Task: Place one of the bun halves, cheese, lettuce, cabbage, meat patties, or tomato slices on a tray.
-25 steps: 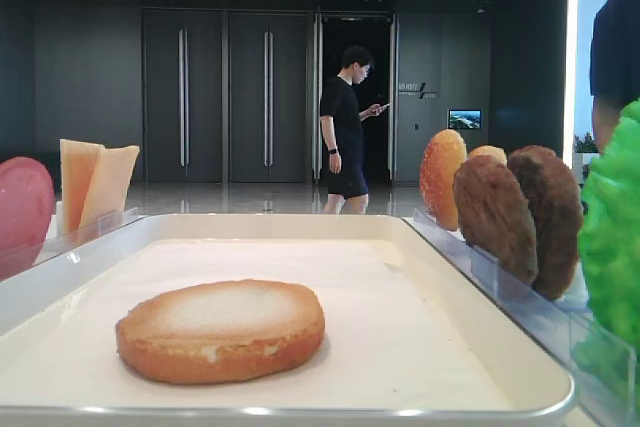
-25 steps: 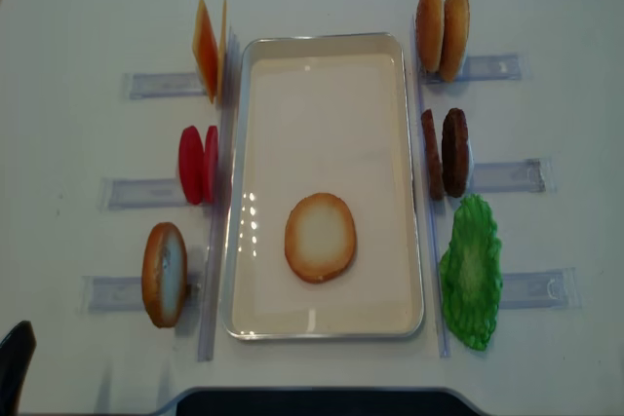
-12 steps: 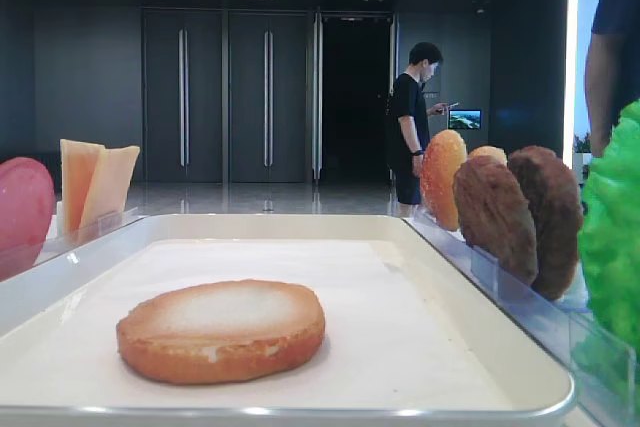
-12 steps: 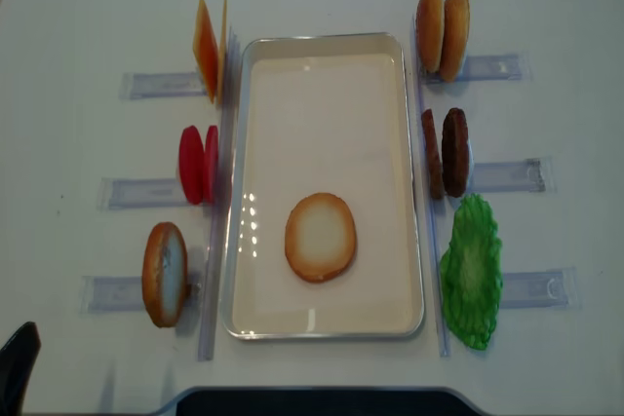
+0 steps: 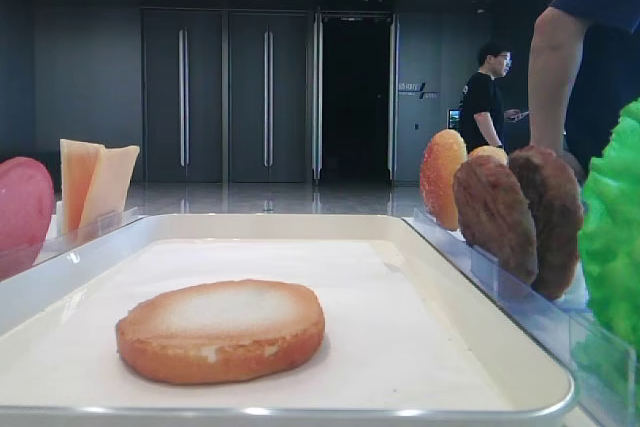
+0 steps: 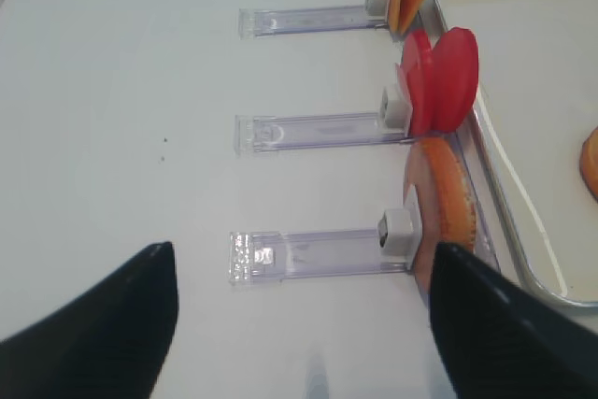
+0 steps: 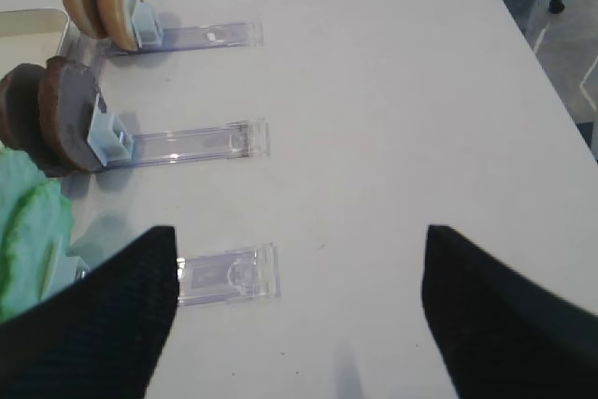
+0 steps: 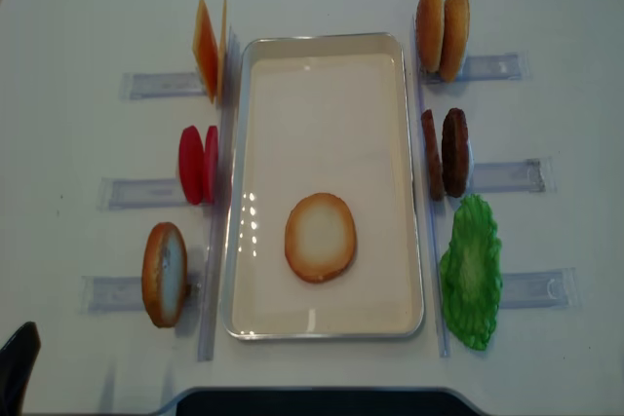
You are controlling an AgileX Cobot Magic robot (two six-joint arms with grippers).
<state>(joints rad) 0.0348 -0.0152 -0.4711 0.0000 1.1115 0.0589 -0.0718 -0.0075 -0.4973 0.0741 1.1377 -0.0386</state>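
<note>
One bun half (image 8: 320, 237) lies flat, cut face up, in the near part of the cream tray (image 8: 322, 42). Another bun half (image 8: 164, 274) stands in the left rack, with tomato slices (image 8: 198, 164) and cheese (image 8: 207, 49) behind it. The right side holds meat patties (image 8: 446, 153) and green lettuce (image 8: 472, 270). My left gripper (image 6: 301, 248) hovers open over bare table left of the standing bun half (image 6: 447, 207). Right of the lettuce (image 7: 28, 231), my right gripper (image 7: 300, 231) is open and holds nothing.
Two domed buns (image 8: 441, 31) stand at the far right. Clear plastic holders (image 8: 502, 176) stick out from both sides of the tray. A person's arm (image 5: 560, 57) hangs near the table's right side. Only a dark tip of the left gripper (image 8: 15, 367) shows overhead.
Both grippers and all the food stay where they were. The person in the background has walked right, and an arm has come into view at the right edge.
</note>
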